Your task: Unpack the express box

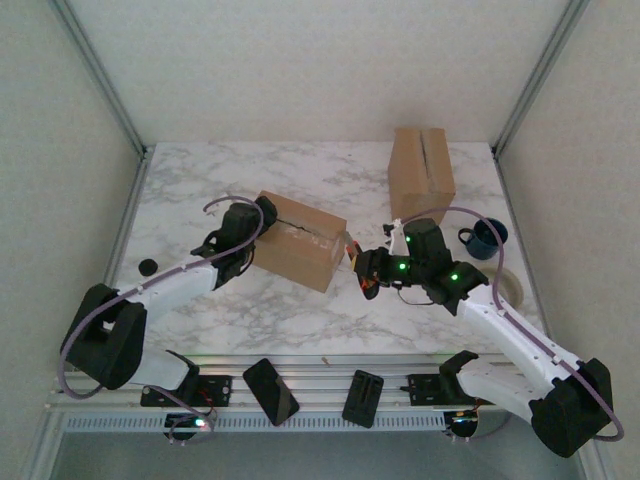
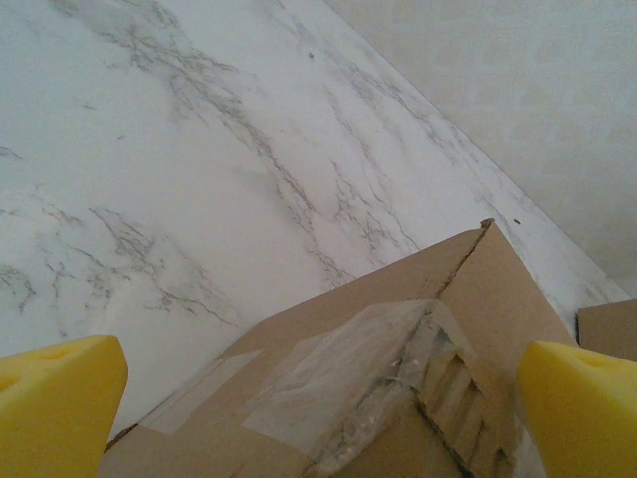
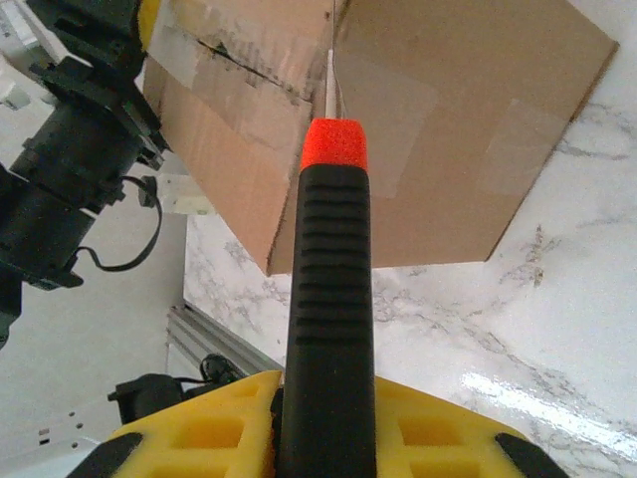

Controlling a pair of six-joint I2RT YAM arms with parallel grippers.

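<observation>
A white marble-patterned bench (image 1: 300,170), veined in grey, sits inside a pale enclosure. A plain off-white back wall (image 1: 320,60) rises behind it, while a matching left wall (image 1: 50,150) and right wall (image 1: 590,150) close it in. Slim aluminium struts (image 1: 100,75) run up the two rear corners, and a slotted metal rail (image 1: 315,395) lines the near edge. The light is soft and even, leaving one bright glare (image 3: 518,398) on the polished surface.

The express box (image 1: 300,240) is set near the middle of the table (image 1: 300,170), flanked at 9 o'clock by the left gripper (image 1: 250,256) and at 3 by the knife (image 3: 328,299) in the right gripper (image 3: 323,428). A second box (image 1: 421,172) is placed at 2 o'clock, a mug (image 1: 484,238) at 3, a disc (image 1: 148,266) at 9.
</observation>
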